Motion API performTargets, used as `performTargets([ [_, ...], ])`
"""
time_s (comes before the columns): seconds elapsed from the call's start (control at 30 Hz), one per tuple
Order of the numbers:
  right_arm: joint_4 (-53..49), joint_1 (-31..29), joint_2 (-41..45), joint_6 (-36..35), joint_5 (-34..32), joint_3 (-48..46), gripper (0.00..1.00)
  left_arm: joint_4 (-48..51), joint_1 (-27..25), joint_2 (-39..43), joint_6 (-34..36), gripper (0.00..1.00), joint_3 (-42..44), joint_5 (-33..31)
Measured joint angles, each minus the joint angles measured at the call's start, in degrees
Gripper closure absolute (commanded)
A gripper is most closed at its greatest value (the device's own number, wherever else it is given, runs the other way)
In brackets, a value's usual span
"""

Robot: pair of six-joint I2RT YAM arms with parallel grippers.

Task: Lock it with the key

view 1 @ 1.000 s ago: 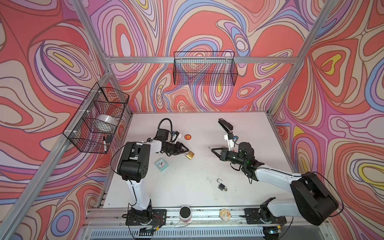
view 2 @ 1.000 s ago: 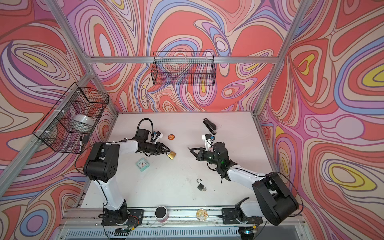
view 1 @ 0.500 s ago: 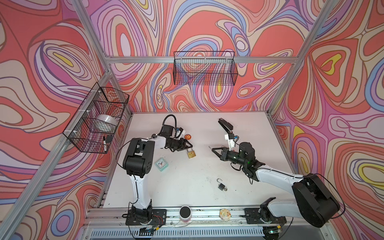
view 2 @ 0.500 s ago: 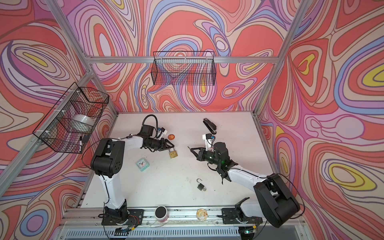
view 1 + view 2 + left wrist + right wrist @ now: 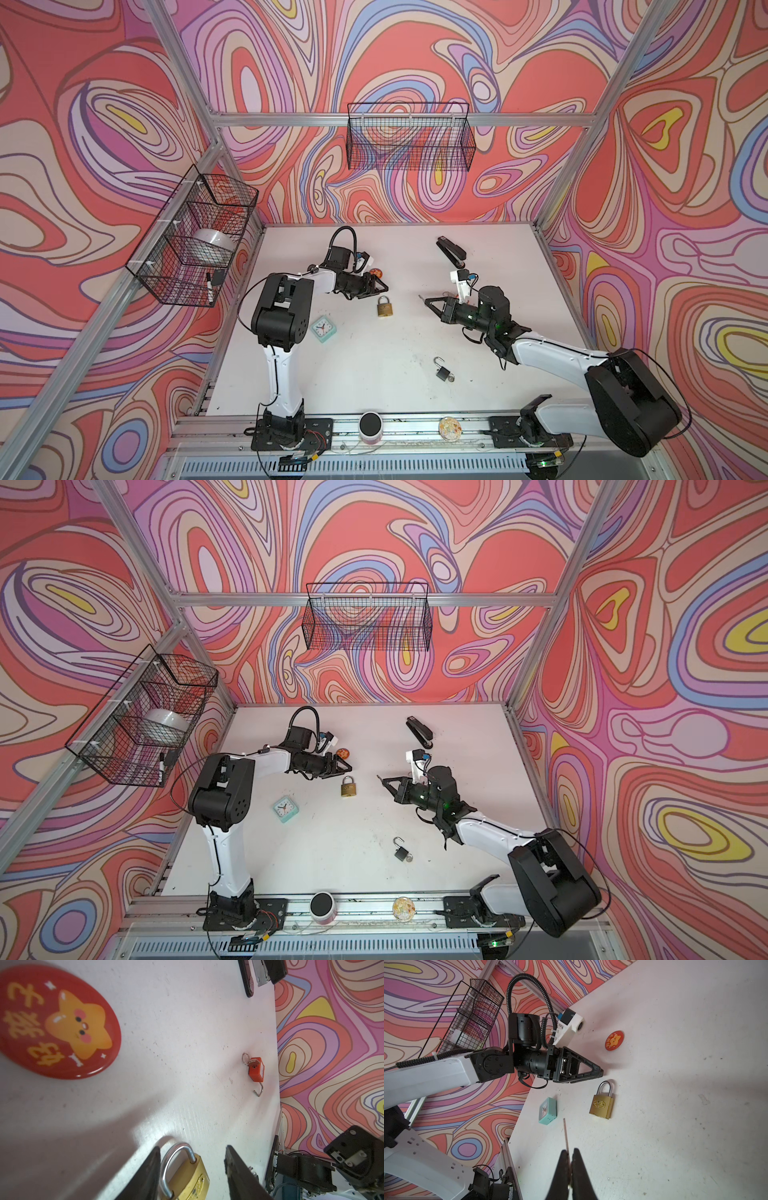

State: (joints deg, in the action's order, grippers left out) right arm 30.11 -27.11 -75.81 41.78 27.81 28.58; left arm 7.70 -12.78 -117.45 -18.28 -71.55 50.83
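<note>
Left gripper (image 5: 384, 287) jaws have parted, releasing the brass-coloured metal padlock (image 5: 385, 306) at its 5 o'clock; right gripper (image 5: 570, 1151) clamps thin metal key (image 5: 565, 1132), insertion likely pending.

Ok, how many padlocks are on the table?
3. The brass padlock, shut, lies by the left hand; the black padlock, shackle open, near the front; the orange padlock, shackle open, shows clearly only in the left wrist view. Others could be hidden.

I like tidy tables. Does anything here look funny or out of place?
Yes. The small padlock near the front of the table lies with its shackle swung open, unlike the brass padlock, whose shackle looks closed.
</note>
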Motion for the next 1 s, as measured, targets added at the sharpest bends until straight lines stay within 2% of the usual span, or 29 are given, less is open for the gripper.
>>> performTargets([
  [0.13, -1.6, -0.8, 0.2, 1.6, -3.5, 0.0, 1.00, -0.1, 0.0, 1.3, -0.5, 0.47, 0.9, -2.2],
  [0.37, -4.6, -4.9, -1.4, 8.0, -11.3, 1.7, 1.00, 0.3, 0.0, 10.4, -1.5, 0.45, 3.4, -7.1],
  [0.7, -3.1, -14.6, -15.8, 24.2, -23.0, 8.6, 1.00, 0.3, 0.0, 21.6, -4.0, 0.44, 10.4, -11.6],
  [1.0, -2.0, -16.7, -24.4, 33.4, -29.0, 12.4, 1.00, 0.5, 0.0, 23.3, -5.4, 0.44, 13.3, -12.5],
])
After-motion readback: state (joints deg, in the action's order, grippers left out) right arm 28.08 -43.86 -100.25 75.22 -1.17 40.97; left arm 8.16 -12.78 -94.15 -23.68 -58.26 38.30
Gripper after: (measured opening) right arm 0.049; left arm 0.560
